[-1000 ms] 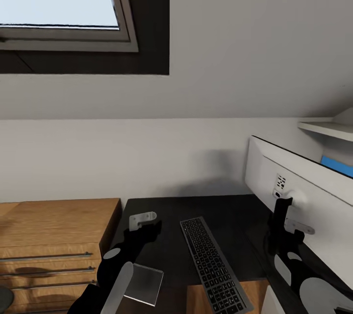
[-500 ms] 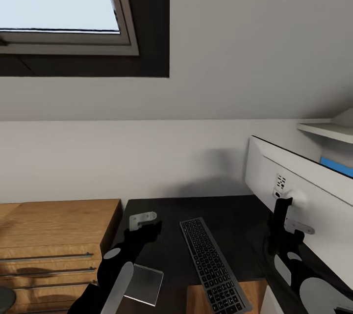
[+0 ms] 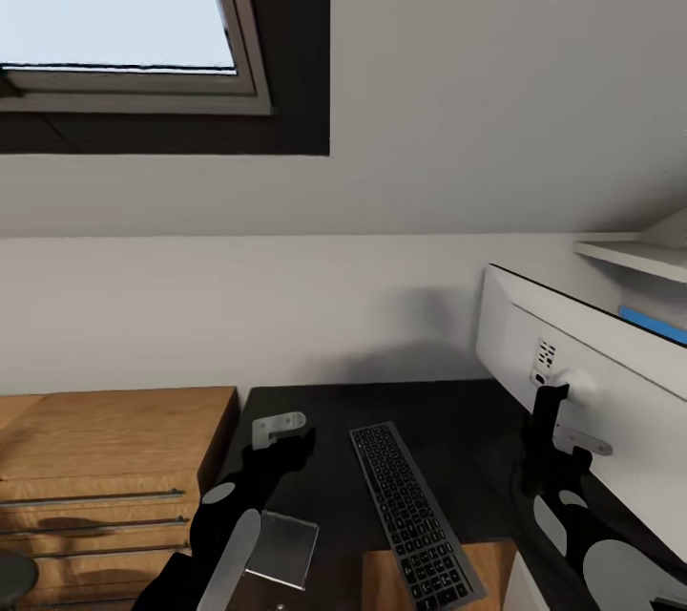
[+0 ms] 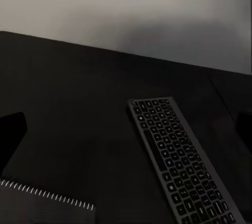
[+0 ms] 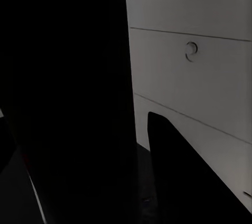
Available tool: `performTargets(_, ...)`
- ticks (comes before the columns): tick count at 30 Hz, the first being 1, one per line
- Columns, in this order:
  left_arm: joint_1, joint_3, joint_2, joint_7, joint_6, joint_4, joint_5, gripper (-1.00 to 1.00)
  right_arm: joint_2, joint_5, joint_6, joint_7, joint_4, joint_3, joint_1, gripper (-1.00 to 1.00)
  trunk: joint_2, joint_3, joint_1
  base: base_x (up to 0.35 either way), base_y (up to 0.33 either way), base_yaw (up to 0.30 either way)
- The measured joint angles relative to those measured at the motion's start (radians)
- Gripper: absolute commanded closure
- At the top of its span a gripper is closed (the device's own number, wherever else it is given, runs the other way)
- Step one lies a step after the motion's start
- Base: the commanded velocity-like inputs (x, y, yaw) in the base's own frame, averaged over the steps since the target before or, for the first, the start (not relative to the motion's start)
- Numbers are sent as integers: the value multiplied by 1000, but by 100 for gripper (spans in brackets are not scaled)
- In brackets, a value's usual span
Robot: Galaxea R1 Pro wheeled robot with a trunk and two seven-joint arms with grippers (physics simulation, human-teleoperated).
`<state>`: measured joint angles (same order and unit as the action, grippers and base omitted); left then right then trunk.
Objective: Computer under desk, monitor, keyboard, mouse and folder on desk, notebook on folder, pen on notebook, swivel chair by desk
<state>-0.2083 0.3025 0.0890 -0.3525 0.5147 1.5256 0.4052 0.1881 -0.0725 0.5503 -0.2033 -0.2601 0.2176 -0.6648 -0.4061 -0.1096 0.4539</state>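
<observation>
On the glossy black desk lies the dark keyboard, lengthwise away from me; the left wrist view shows the keyboard too. My left gripper hovers open to the keyboard's left, above the desk. Under that arm lies the glossy grey notebook, whose spiral edge appears in the left wrist view. The monitor stands at the right with its white back towards me. My right gripper is at its black stand and looks shut on it; the stand is very close in the right wrist view.
A light wooden dresser with drawers adjoins the desk's left side. A skylight sits in the sloped ceiling above. A white shelf hangs at the right, with a blue strip showing past the monitor's top edge.
The skylight has slid slightly downward and the dresser handles slightly up, so I have backed away a little. The notebook's sheen looks darker. Both arms, keyboard and monitor stay put.
</observation>
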Motion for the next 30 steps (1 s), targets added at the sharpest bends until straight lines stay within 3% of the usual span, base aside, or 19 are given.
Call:
performTargets(9,0,0,-1,0,0,0,0,-100,0,-4,3,-1,0,0,0,100,7,-3,-4,-302,-78,0)
performTargets(23,0,-1,-1,0,0,1,1,-100,0,-2,2,0,-3,-2,0,100,7,-3,-4,-98,-6,0)
performTargets(30,0,-1,-4,0,0,1,29,-100,0,0,2,0,-3,4,0,100,7,-3,-4,-321,0,0)
